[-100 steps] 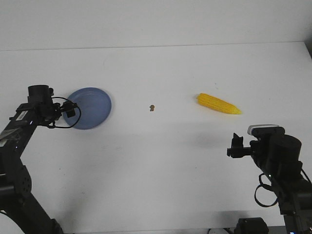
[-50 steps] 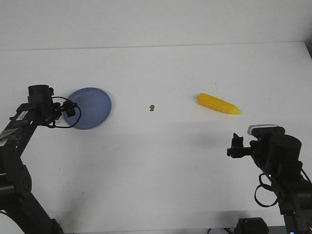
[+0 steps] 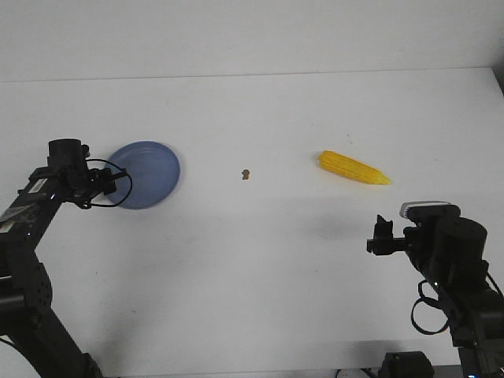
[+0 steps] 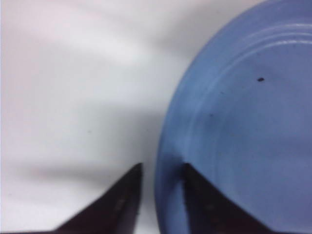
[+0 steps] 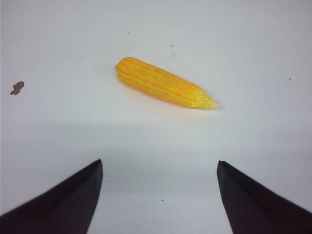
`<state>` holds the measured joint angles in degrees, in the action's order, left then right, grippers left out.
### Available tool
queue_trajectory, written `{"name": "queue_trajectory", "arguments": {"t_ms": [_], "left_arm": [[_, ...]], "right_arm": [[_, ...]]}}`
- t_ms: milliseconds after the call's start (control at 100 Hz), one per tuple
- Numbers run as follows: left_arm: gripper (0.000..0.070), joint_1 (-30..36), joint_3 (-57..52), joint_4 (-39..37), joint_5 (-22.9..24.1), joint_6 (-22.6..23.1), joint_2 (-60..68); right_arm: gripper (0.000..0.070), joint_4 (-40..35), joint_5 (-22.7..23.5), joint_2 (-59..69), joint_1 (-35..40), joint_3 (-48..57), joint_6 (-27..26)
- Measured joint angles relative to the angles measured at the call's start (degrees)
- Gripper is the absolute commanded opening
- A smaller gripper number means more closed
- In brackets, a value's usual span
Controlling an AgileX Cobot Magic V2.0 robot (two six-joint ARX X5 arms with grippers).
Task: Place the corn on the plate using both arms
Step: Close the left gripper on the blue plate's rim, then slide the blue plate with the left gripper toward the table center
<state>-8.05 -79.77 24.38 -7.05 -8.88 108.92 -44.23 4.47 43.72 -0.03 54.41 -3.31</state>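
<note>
Front view shows a white table (image 3: 260,276) with a round blue plate (image 3: 150,173) at the middle left of the frame; the yellow corn (image 3: 353,168) lies at the middle right, well apart from the plate, with its pointy end toward the right edge; a tiny brown speck (image 3: 246,173) sits between them. At the left side, the left gripper (image 3: 113,183) is at the plate's left rim; in the left wrist view its two black fingers (image 4: 119,204) have only a thin gap, and one finger looks to be over the rim with the other on the table side, but the view is blurry, so I cannot tell if it is pinching the plate or not. At the lower right of the frame, the right gripper (image 3: 381,234) is near the corn but not touching it; in the right wrist view its fingers (image 5: 61,202) are spread wide with nothing between them, and the corn lies on the bare table past them.
</note>
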Motion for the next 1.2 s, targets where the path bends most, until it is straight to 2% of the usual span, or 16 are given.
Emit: {"name": "queue_trajectory", "arguments": {"t_ms": [20, 140, 430, 590, 780, 920, 1200], "left_arm": [[0.0008, -0.02, 0.0, 0.0, -0.22, 0.04, 0.0], [0.0007, -0.59, -0.33, -0.28, -2.36, 0.11, 0.0], [0.0007, -2.01, -0.33, 0.9, -13.05, -0.22, -0.52], [0.0007, -2.99, -0.31, 1.88, -17.92, -0.72, -4.92], [0.0007, -2.4, -0.31, 7.82, -21.53, -0.96, -12.52], [0.0007, 0.33, 0.02, 8.87, -24.63, -1.42, -15.72], [0.0007, 12.28, 6.99, 7.06, -25.55, -1.62, -18.27]], "right_arm": [[0.0495, 0.0, 0.0, 0.0, 0.0, 0.0, 0.0], [0.0495, 0.0, 0.0, 0.0, 0.0, 0.0, 0.0], [0.0495, 0.0, 0.0, 0.0, 0.0, 0.0, 0.0], [0.0495, 0.0, 0.0, 0.0, 0.0, 0.0, 0.0], [0.0495, 0.02, 0.0, 0.0, 0.0, 0.0, 0.0], [0.0495, 0.02, 0.0, 0.0, 0.0, 0.0, 0.0], [0.0495, 0.02, 0.0, 0.0, 0.0, 0.0, 0.0]]}}
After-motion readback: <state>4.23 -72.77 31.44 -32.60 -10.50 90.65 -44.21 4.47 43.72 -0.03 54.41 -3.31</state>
